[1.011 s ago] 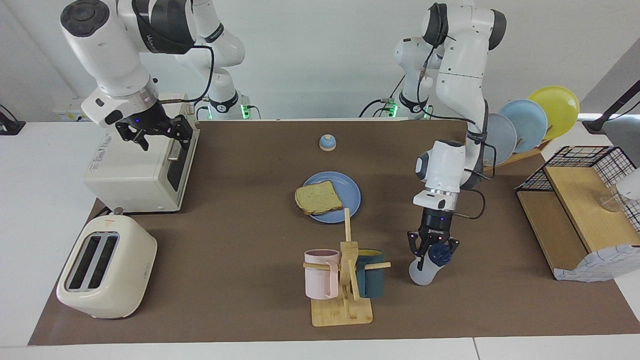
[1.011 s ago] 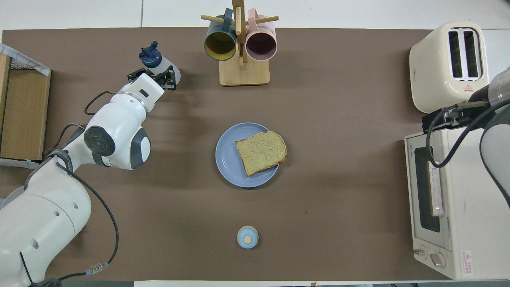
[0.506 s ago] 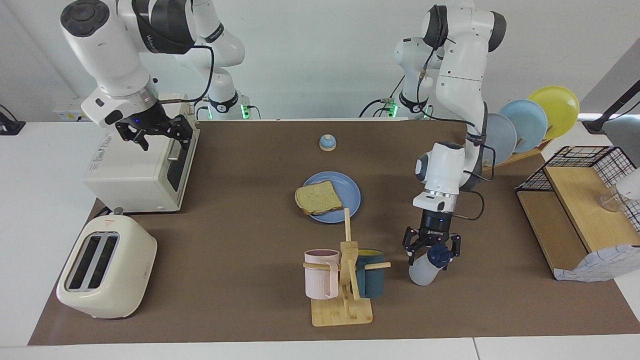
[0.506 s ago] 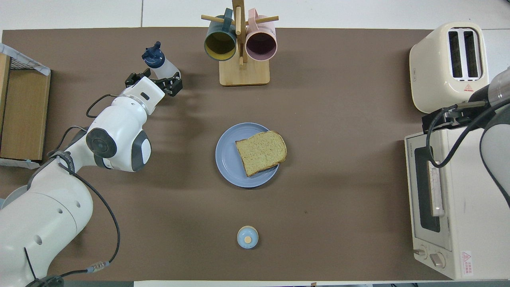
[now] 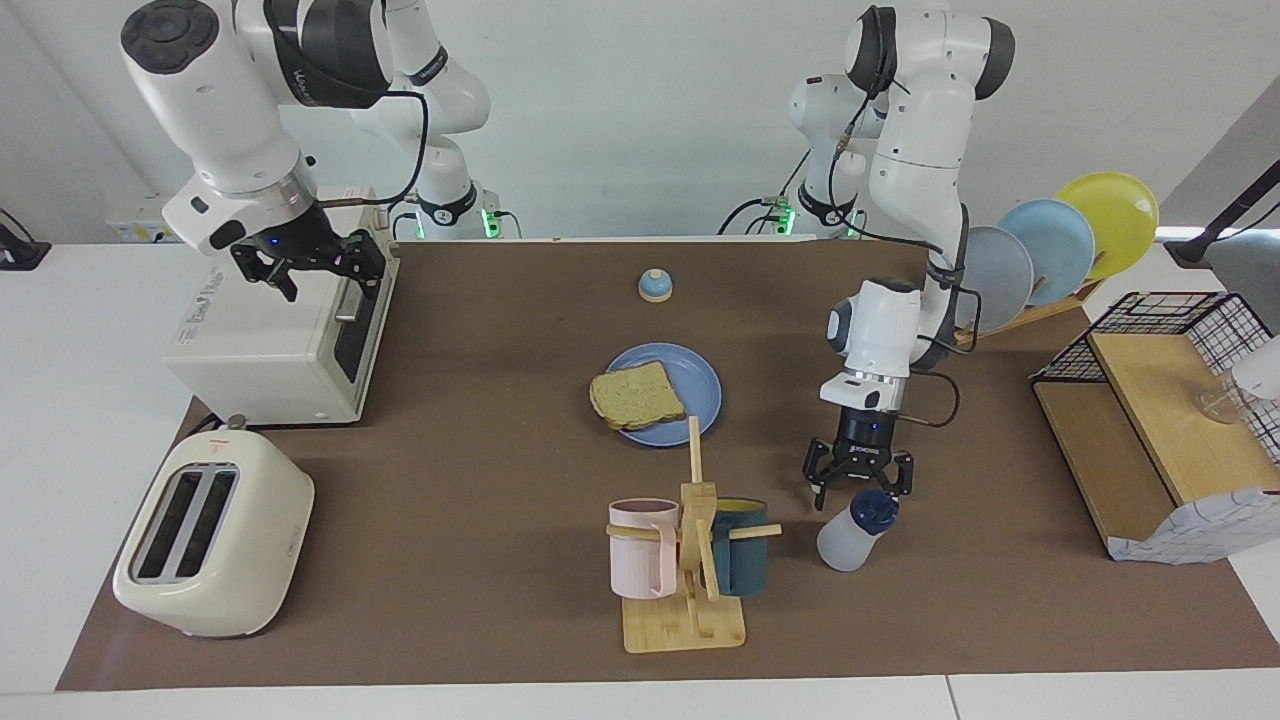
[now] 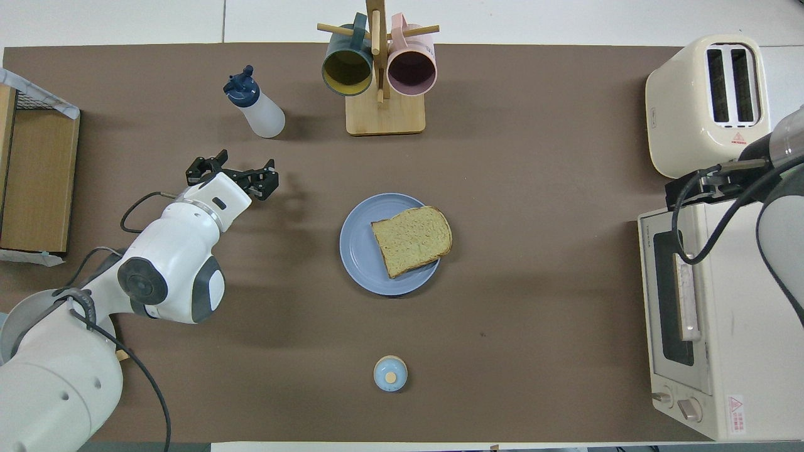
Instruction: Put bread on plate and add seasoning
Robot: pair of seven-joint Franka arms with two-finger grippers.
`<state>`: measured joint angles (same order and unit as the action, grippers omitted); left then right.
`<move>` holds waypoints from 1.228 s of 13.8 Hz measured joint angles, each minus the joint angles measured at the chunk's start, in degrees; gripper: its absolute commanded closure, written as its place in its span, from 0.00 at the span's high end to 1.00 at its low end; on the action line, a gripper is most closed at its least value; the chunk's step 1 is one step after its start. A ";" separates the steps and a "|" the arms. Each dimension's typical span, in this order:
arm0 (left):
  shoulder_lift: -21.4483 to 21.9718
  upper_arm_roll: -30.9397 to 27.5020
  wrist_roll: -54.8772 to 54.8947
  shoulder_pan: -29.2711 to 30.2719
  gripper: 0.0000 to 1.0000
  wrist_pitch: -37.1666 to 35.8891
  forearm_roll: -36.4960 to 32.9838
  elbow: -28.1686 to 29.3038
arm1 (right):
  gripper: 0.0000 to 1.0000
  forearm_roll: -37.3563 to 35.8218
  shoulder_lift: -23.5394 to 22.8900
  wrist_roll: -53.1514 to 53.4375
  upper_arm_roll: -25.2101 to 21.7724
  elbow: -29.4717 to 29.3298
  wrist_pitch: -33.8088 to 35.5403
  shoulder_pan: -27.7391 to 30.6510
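Speckled square bread (image 5: pixel 637 396) lies on the round, flat blue plate (image 5: pixel 696 384).

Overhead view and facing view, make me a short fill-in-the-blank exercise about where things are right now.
1. The bread lies on the blue ____.
2. The seasoning bottle stands upright beside the ____ rack.
3. The left gripper, open, holds ____.
4. The right gripper hangs over the toaster ____.

Missing words: plate; mug; nothing; oven

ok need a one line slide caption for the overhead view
Bread on the blue plate; open left gripper hangs clear of the upright seasoning bottle.
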<state>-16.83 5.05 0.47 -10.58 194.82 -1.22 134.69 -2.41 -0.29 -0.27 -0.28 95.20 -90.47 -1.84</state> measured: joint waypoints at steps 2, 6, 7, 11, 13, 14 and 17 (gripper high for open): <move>7.33 0.12 -4.10 -2.96 1.00 -11.32 0.00 1.34 | 1.00 0.00 0.00 0.00 0.00 0.00 0.00 0.00; 18.59 0.31 -12.52 -7.55 1.00 -32.08 0.02 -0.38 | 1.00 0.00 0.00 0.00 0.00 0.00 0.00 0.00; 20.54 0.33 -14.11 -8.20 1.00 -40.23 0.03 -3.33 | 1.00 0.00 0.00 0.00 0.00 0.00 0.00 0.00; 23.33 0.10 -17.33 -8.55 1.00 -70.20 0.06 -20.23 | 1.00 0.00 0.00 0.00 0.00 0.00 0.00 0.00; 23.40 -0.75 -16.62 -8.23 1.00 -82.12 0.05 -26.69 | 1.00 0.00 0.00 0.00 0.00 0.00 0.00 0.00; 23.42 -1.07 -14.67 -7.33 1.00 -87.19 0.05 -29.27 | 1.00 0.00 0.00 0.00 0.00 0.00 0.00 0.00; 23.44 -1.74 -1.77 0.10 1.00 -101.12 0.82 -35.43 | 1.00 0.00 0.00 0.00 0.00 0.00 0.00 0.00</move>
<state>6.62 3.30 -1.30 -10.48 93.70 -0.40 99.26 -2.41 -0.29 -0.27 -0.28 95.20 -90.47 -1.84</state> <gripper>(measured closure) 0.000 0.000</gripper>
